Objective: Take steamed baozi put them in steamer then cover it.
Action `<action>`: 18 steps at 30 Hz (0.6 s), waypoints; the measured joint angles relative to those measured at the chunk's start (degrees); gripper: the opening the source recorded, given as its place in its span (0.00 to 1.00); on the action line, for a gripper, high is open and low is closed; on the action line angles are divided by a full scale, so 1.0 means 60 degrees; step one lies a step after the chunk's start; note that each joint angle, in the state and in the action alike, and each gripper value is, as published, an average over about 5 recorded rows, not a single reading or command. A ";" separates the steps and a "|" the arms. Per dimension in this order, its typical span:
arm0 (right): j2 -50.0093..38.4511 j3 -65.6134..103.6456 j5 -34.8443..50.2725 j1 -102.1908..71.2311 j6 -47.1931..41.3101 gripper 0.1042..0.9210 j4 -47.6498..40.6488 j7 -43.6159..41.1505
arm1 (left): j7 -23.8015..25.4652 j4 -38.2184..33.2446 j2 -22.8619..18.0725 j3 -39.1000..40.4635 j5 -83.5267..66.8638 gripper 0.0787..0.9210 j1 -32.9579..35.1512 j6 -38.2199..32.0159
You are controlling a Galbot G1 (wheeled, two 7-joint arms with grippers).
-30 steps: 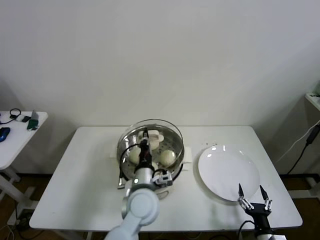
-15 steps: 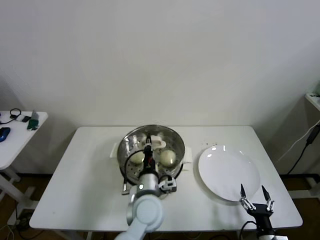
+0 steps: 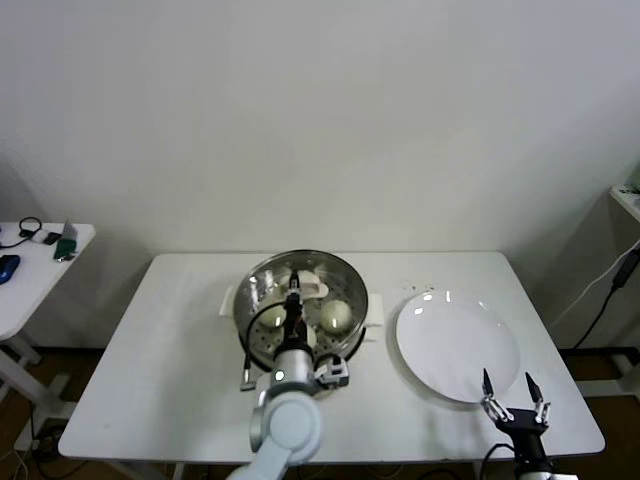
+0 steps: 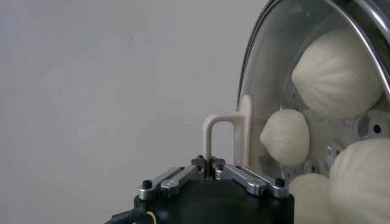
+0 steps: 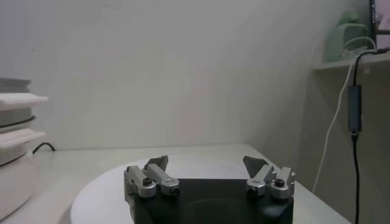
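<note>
The steamer (image 3: 244, 312) stands mid-table on its white base. The glass cover (image 3: 335, 278) lies over it. My left gripper (image 3: 296, 292) is shut on the cover's cream handle (image 3: 314, 286). Two baozi (image 3: 338, 316) show through the glass in the head view. In the left wrist view the gripper (image 4: 211, 171) pinches the handle (image 4: 245, 128), and several baozi (image 4: 337, 74) lie behind the cover (image 4: 255, 78) on the perforated bottom (image 4: 375, 126). My right gripper (image 3: 511, 399) is open and empty at the plate's front edge; it also shows in the right wrist view (image 5: 207, 165).
A flat white plate (image 3: 458, 345) lies right of the steamer; it also shows in the right wrist view (image 5: 103, 192), with the steamer base (image 5: 17, 143) beyond it. A black cable (image 3: 245, 365) lies in front of the steamer. A side table (image 3: 30, 265) with small items stands far left.
The cover has come down from a raised, tilted hold onto the steamer, with my left gripper still on its handle. The right gripper has barely moved.
</note>
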 measured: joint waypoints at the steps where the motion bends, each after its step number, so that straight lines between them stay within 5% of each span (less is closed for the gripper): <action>1: -0.0001 0.0005 0.0003 -0.0009 0.0008 0.88 0.0007 0.0000 | -0.0010 0.0005 0.0008 0.0000 0.0000 0.07 0.0005 -0.0008; 9: -0.0022 0.0037 0.0031 -0.0068 0.0044 0.88 0.0086 -0.0024 | -0.0068 -0.0027 0.0039 0.0032 -0.0065 0.10 0.0059 0.0027; 18: -0.0044 -0.0011 0.0039 -0.0051 0.0011 0.88 0.0106 -0.0080 | -0.0012 -0.0328 0.0240 0.0081 -0.0417 0.39 0.0085 0.0146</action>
